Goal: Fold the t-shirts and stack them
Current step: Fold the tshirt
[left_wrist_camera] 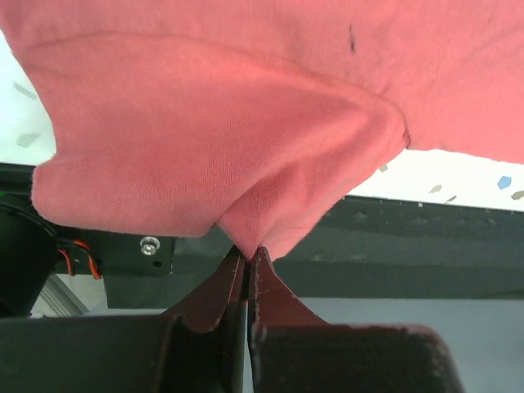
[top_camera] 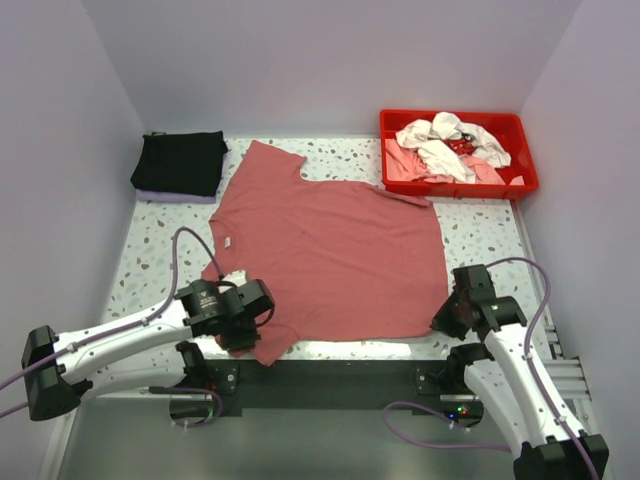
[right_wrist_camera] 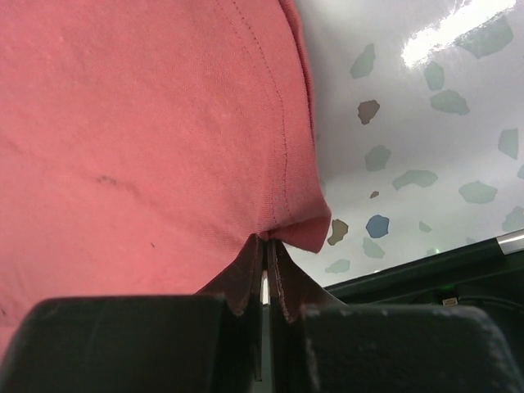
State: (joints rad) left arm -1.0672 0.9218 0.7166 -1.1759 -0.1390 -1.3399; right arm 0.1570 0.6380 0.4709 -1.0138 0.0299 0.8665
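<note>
Enclosing the workspace on three sides are plain pale-lavender walls (top_camera: 50, 120); the work surface is a white terrazzo table (top_camera: 480, 225) flecked with grey, brown and blue chips, with glare from overhead light near its front edge.

At the far-left corner lies a folded black t-shirt (top_camera: 180, 163), resting on a pale lilac folded garment (top_camera: 175, 197) whose edge shows beneath it.

At the near left, the left gripper (left_wrist_camera: 248, 254) is clamped on the near-left corner of the brick-red t-shirt (top_camera: 330, 250); its fingers are pressed together with the cloth bunched to a point between them; the pinched fold hangs raised over the black mounting plate (top_camera: 330, 375) at the table's front edge; a purple cable (top_camera: 180, 250) loops from this arm over the table.

The brick-red t-shirt is spread mostly flat across the table centre, neckline toward the left side, near the black t-shirt but apart from it.

At the near right, the right gripper (right_wrist_camera: 264, 239) is closed on the stitched hem at the near-right corner of the same t-shirt; the fingers meet with the fabric edge caught between them; bare terrazzo lies just beside this corner.

At the far-right corner stands a rigid red plastic tray (top_camera: 455, 189); crumpled white garments (top_camera: 440, 135) and pale pink garments (top_camera: 400, 165) lie heaped inside it.
</note>
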